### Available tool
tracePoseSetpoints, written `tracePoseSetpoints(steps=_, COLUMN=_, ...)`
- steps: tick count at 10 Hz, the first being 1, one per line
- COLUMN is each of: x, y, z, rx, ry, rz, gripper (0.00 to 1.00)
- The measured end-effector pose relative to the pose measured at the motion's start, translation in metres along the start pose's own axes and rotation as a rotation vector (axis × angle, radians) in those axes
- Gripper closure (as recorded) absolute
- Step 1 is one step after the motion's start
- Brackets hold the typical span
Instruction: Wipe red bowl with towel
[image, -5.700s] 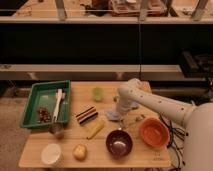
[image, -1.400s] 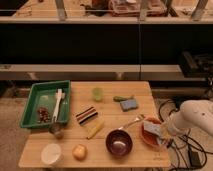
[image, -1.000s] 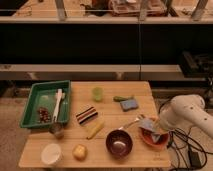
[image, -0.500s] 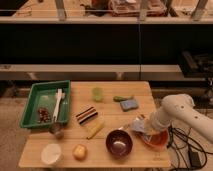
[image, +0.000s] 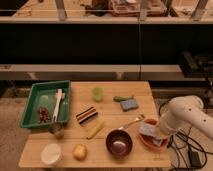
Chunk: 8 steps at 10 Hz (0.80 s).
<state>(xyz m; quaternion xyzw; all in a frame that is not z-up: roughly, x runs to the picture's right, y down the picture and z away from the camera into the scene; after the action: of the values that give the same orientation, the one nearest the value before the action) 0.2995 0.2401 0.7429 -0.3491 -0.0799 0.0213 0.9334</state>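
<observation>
The red bowl (image: 151, 141) sits at the front right of the wooden table (image: 115, 117). A grey-blue towel (image: 149, 132) lies bunched inside it. My gripper (image: 159, 132), at the end of the white arm (image: 186, 114) coming in from the right, is just above the bowl and shut on the towel. The far right part of the bowl is hidden by the arm.
A dark purple bowl (image: 119, 142) stands just left of the red bowl, with a spoon (image: 131, 122) behind them. A blue sponge (image: 129, 104), green cup (image: 97, 93), striped block (image: 86, 114), yellow fruit (image: 79, 151), white cup (image: 50, 154) and green tray (image: 35, 97) lie further left.
The arm has swung rightward and the gripper has moved from the middle of the table to the red bowl. Everything else has stayed put.
</observation>
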Motion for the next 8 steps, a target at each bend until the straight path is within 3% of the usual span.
tracePoseSetpoints(steps=2, x=0.024, y=-0.001, z=-0.007, rx=0.019, ry=0.019, rz=0.055, gripper=1.0)
tracePoseSetpoints(steps=4, x=0.03, y=-0.019, z=-0.008, rx=0.045, ry=0.019, rz=0.056, gripper=1.0)
tracePoseSetpoints(steps=6, x=0.019, y=-0.032, z=-0.001, rx=0.045, ry=0.011, rz=0.032, gripper=1.0)
tracePoseSetpoints(steps=8, x=-0.01, y=-0.045, z=0.011, rx=0.038, ry=-0.005, rz=-0.008, gripper=1.0)
